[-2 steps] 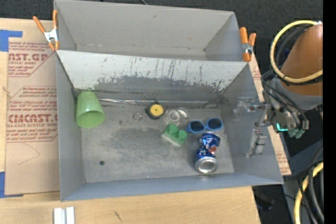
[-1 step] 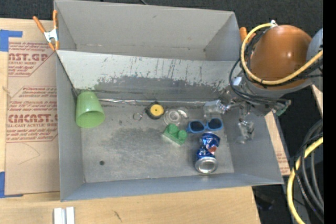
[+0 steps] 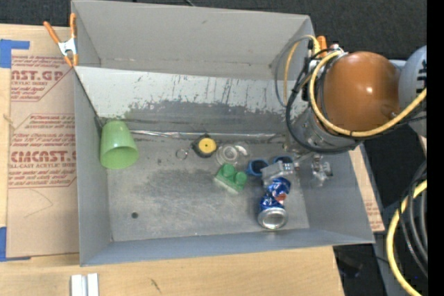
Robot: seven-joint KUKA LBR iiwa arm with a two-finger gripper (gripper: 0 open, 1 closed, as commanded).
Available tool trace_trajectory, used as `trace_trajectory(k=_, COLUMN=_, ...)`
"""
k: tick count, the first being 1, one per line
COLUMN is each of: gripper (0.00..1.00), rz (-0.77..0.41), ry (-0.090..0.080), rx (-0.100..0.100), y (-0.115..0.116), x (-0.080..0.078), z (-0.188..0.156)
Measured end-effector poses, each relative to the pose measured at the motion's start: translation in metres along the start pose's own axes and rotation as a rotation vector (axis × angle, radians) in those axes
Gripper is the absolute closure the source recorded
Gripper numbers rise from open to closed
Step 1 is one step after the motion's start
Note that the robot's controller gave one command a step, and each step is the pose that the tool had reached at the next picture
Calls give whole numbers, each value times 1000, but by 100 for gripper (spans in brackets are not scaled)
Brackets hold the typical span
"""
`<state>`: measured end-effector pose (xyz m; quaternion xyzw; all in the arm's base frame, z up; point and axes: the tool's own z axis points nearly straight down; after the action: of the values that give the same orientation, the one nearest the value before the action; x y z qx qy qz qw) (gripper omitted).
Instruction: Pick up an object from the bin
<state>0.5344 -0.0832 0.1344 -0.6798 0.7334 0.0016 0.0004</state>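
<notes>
My gripper (image 3: 303, 170) hangs low at the bin's right side, under the arm's orange dome. Its two metal fingers stand apart, open, with nothing between them. Just left of and below the left finger lies a blue, red and white drinks can (image 3: 275, 203) on its side, its silver top facing the front wall. A small blue cap (image 3: 258, 167) lies touching the can's far end, close to the left fingertip. A green block (image 3: 230, 177) sits a little further left on the floor.
A light green cup (image 3: 116, 145) lies on its side against the left wall. A yellow disc (image 3: 206, 146), a clear round lid (image 3: 234, 152) and a small ring (image 3: 182, 154) lie mid-floor near the back wall. The arm and its cables crowd the right wall.
</notes>
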Motion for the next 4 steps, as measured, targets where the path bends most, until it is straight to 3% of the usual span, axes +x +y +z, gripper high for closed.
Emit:
trace_trajectory(k=1, gripper=0, rz=-464, ry=-1, rx=4, y=11, x=-3, z=31)
trace_trajectory(k=2, gripper=0, rz=-812, ry=0, rx=6, y=35, x=-3, z=65)
trace_trajectory(k=3, gripper=0, rz=-809, ry=-3, rx=6, y=35, x=-5, z=65)
trace_trajectory(k=4, gripper=100, rz=-809, ry=-4, rx=5, y=35, x=-5, z=65)
